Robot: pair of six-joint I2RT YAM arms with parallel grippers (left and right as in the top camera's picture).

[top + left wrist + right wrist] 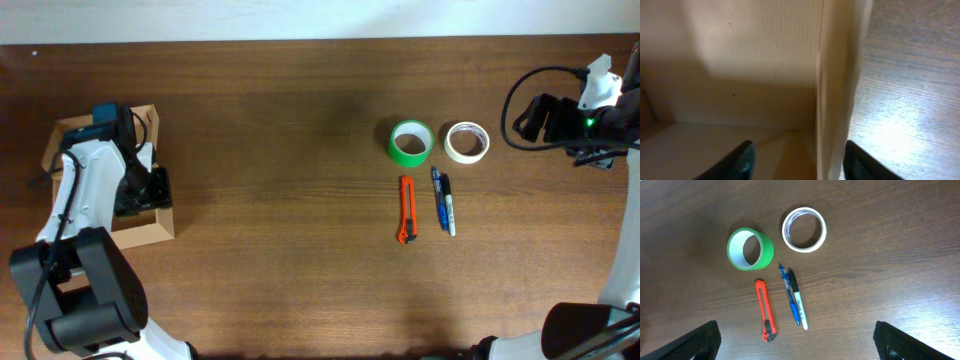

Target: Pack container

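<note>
Left gripper (797, 162) astride container (835, 75) wall, wrist view only

No legible text anywhere; only a faint, unreadable script mark on the white marker (798, 304) barrel.

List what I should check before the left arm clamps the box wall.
1. Left gripper straddles a wall of the container: ok.
2. Jaws closed on that wall: not ok, a gap shows.
3. Container contents: cannot tell, the arm hides most of it.
4. Right gripper open and holding nothing: ok.
5. Green tape, white tape, knife, pen and marker packed: not ok, all on the table.
</note>
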